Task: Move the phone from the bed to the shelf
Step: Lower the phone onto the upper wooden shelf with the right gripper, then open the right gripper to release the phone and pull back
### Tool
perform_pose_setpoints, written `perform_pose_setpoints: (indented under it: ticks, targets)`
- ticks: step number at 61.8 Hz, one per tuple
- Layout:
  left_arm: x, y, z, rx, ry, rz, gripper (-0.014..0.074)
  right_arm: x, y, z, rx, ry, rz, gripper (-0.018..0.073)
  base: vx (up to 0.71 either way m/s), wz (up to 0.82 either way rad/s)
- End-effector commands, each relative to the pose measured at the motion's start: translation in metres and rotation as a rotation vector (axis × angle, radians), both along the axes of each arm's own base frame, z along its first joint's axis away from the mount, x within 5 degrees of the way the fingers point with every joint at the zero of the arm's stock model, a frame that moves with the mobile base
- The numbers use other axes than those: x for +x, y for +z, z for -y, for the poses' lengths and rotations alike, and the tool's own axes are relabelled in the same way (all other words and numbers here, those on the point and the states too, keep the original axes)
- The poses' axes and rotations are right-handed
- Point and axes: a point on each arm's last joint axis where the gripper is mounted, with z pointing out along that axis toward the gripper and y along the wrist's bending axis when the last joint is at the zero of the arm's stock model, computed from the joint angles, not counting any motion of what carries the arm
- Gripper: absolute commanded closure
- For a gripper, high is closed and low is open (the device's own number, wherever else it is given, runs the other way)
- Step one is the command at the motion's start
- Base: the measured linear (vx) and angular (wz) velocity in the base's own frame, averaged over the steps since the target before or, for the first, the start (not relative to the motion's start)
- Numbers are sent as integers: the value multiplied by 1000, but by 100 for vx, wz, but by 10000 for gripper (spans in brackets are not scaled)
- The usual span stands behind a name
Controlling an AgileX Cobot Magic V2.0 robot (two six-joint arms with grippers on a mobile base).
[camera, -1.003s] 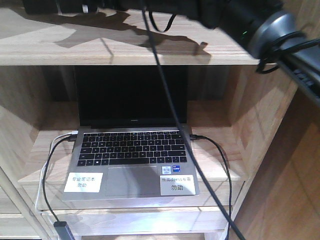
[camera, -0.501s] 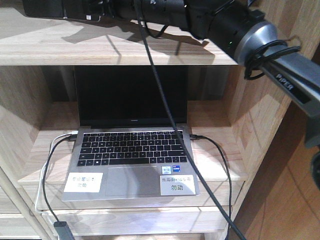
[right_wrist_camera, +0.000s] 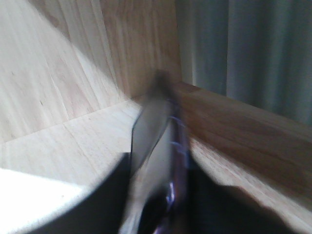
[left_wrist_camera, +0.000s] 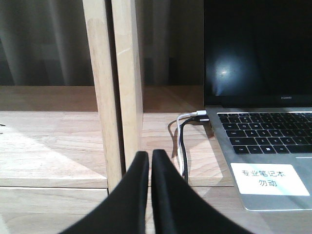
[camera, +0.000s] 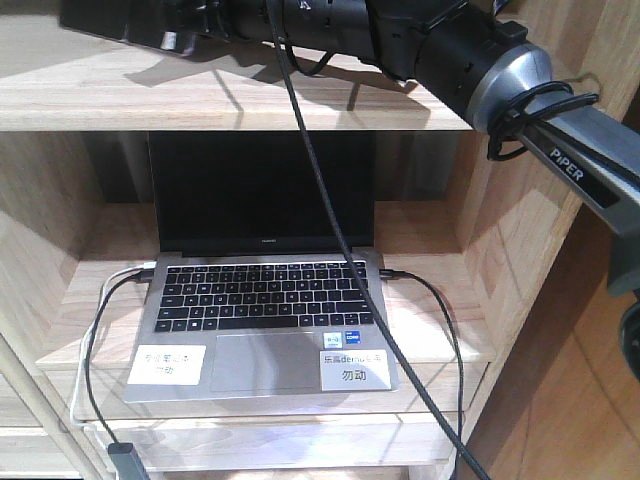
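Shelf [camera: 250, 100]: pale natural wood, matt, visible grain. Laptop [camera: 262, 330]: grey brushed metal body, glossy black screen, paper labels. Phone [right_wrist_camera: 156, 146]: glossy dark glass; blurred.

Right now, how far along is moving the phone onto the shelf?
Done: the phone is off the bed and has reached the shelf. In hand: the right gripper holds it on edge above a shelf board, though that view is blurred. Left: set it down and let go. The left gripper is shut and empty by the laptop.
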Motion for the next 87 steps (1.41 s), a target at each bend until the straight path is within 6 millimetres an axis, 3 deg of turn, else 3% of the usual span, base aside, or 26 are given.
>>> perform_pose_setpoints:
  ticks: [1,7,14,34,55,64,72,84,87]
  targets:
    - [1,6,-1,-8,5,72,596,-14,42,12,79,-29,82,88,0,0]
    - [1,6,-1,-8,5,72,596,-13,42,12,82,-36,83,-22,0,0]
    - [1,6,-1,-8,5,72,596,-13,42,12,82,-39,84,-69,0,0]
    - [1,6,-1,-8,5,72,596,-15,45,14,55,-40,107,-30,0,0]
    - [1,6,-1,-8,5,72,596,-36,73,26,80,-11,129,40,0,0]
    - [1,6,-1,-8,5,72,596,-49,85,31,48,19,166,128,0,0]
    - [1,6,-1,-8,5,72,596,-58,91,33,24,55,178,274,0,0]
    - [1,6,-1,-8,5,72,596,-71,97,35,-11,118,173,570,0,0]
    - [1,6,-1,-8,5,72,596,-72,96,35,-25,131,167,573,0,0]
